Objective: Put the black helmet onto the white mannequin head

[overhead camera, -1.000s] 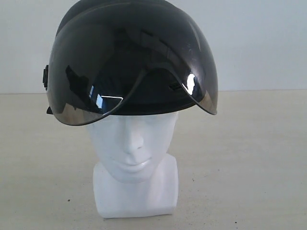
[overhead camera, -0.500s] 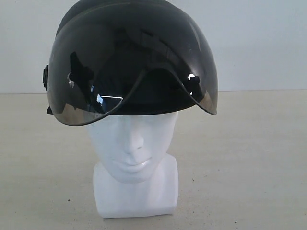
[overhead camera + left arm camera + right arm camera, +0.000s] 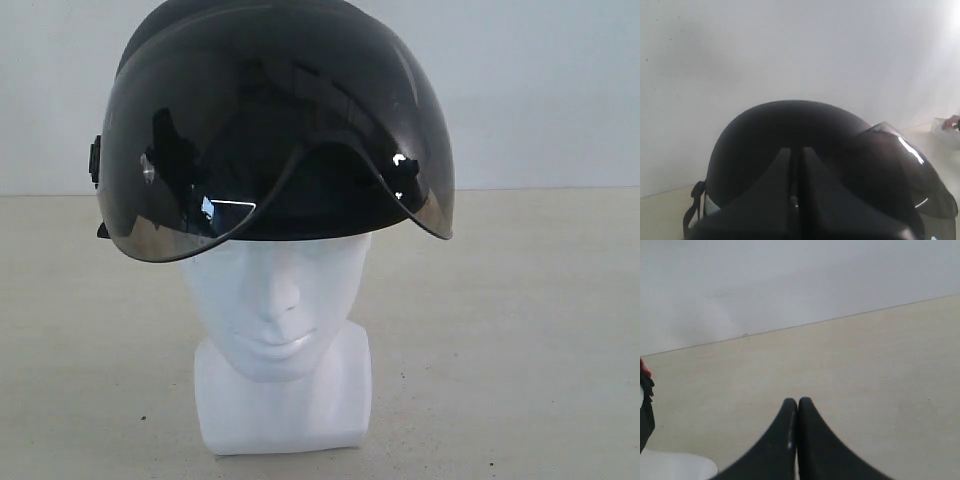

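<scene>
Since a second ago, shift only in the reflections on the smoky visor [image 3: 200, 140]: dark shape on the view's left side grown taller, with a small bright spot beside it, and the glint on the right side shrunk to a dot. No shift in helmet or head. Nearest in the exterior view, blocky neck base [image 3: 285, 405] of the white mannequin head [image 3: 280, 295], upright on the pale table [image 3: 520, 340], face towards the camera, nose and lips plain to see. Seated on its crown, the black helmet [image 3: 270, 60], covering down to the brow, wider than the head on both sides, visor rim hanging lower on the view's left than on the right. Behind, more table, then light wall [image 3: 540, 90]. From the left wrist: left gripper [image 3: 796, 152] fingers pressed together, nothing between them, close against the helmet's rounded black shell. Touching or just clear of it, cannot tell. Beyond the shell, visor edge, then wall. From the right wrist: right gripper [image 3: 797, 402] fingers likewise pressed tip to tip, empty, above open table, wall beyond.
</scene>
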Motion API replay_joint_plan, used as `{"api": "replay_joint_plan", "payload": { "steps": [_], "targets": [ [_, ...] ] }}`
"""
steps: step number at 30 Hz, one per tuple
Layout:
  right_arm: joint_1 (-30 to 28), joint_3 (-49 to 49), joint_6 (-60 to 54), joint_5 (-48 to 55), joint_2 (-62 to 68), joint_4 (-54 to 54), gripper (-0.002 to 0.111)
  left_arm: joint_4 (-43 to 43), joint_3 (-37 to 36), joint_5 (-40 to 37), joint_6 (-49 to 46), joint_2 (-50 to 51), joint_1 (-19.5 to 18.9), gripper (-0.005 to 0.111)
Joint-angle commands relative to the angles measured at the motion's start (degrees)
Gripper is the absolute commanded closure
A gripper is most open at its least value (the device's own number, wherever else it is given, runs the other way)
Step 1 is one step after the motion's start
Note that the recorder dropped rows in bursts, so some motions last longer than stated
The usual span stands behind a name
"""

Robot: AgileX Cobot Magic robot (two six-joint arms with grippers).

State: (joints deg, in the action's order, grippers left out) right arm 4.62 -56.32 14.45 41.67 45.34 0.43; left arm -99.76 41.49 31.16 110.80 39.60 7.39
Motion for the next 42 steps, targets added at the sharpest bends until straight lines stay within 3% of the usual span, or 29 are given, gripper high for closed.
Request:
{"api": "replay_joint_plan", "payload": {
  "steps": [1, 4, 10, 20, 22, 25, 28, 31, 37, 42],
  "targets": [
    [0.1, -0.37, 0.04, -0.27, -0.03, -0.05, 0.108, -0.18, -3.04, 1.39, -2.2, 0.9, 0.68, 0.102],
    [0.1, -0.37, 0.04, -0.27, -0.03, -0.05, 0.108, -0.18, -3.53, 3.44, -4.45, 0.61, 0.68, 0.102],
    [0.1, -0.37, 0.04, -0.27, -0.03, -0.05, 0.108, -0.18, -3.42, 1.67, 9.43, -5.43, 2.04, 0.102],
    [0.1, -0.37, 0.04, -0.27, -0.03, -0.05, 0.108, -0.18, -3.56, 1.16, 6.94, -7.97, 2.58, 0.102],
    [0.1, -0.37, 0.04, -0.27, -0.03, -0.05, 0.108, 7.21, -4.46, 1.74, -1.91, -7.31, 2.58, 0.102],
    [0.1, -0.37, 0.04, -0.27, -0.03, -0.05, 0.108, 24.62, -5.91, 0.45, -23.31, -6.57, 2.58, 0.102],
    [0.1, -0.37, 0.04, -0.27, -0.03, -0.05, 0.108, 36.17, -6.17, -5.16, -34.54, -5.34, 2.58, 0.102],
    [0.1, -0.37, 0.04, -0.27, -0.03, -0.05, 0.108, 48.12, -6.06, -16.83, -49.1, -4.87, 2.58, 0.102],
    [0.1, -0.37, 0.04, -0.27, -0.03, -0.05, 0.108, 79.43, -1.37, -43.35, -93.33, -4.87, 2.7, 0.102],
    [0.1, -0.37, 0.04, 0.03, -0.03, -0.05, 0.108, 95.67, 1.87, -53.62, -106.1, -6.13, 2.7, 0.102]
  ]
}}
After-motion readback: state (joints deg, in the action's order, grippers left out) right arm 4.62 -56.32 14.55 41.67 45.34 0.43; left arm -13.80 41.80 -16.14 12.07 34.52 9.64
